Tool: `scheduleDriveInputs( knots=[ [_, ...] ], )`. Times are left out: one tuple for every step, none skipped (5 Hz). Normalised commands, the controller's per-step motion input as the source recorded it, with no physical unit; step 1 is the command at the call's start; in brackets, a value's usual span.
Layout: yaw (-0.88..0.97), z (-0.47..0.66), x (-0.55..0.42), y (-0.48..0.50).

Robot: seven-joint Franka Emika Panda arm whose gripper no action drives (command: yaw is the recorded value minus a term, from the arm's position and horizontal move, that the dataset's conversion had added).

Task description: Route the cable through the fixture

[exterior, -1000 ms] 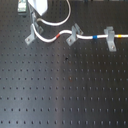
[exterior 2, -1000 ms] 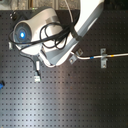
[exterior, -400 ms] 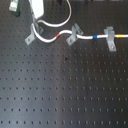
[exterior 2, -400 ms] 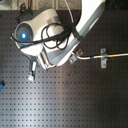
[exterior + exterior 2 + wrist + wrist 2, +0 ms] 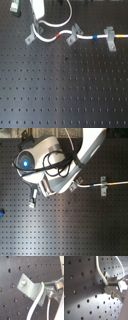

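Note:
The white cable point(image 5: 47, 38) runs from the first exterior view's right through the T-shaped clip point(image 5: 110, 38) and a slanted clip point(image 5: 74, 34), with blue, yellow and red bands. It loops on past the left fixture point(image 5: 31, 36). My gripper point(image 5: 36, 24) stands right over that fixture, shut on the cable partway along. In the first wrist view the cable point(image 5: 36, 304) rises across the fixture's forked upright point(image 5: 31, 287) to the gripper point(image 5: 47, 288). The second wrist view shows the cable point(image 5: 100, 271) at the fingertips point(image 5: 112, 281). In the second exterior view the arm hides the fixture.
A black perforated board point(image 5: 65, 90) fills the scene. The arm's body and black hoses point(image 5: 55, 163) cover the upper part of the second exterior view. A white-green object point(image 5: 15, 7) lies at the first exterior view's top left. A small blue item point(image 5: 1, 212) sits at the second exterior view's left edge.
The gripper has edged slightly towards the first exterior view's left with the cable in it. The white-green object has also moved left.

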Motion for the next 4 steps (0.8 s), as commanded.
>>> scheduleDriveInputs(
  knots=[
    [0.19, 0.0, -0.136, -0.095],
    [0.31, 0.0, -0.173, -0.124],
    [0.43, 0.0, -0.2, -0.221],
    [0.11, 0.0, -0.457, -0.11]
  ],
)
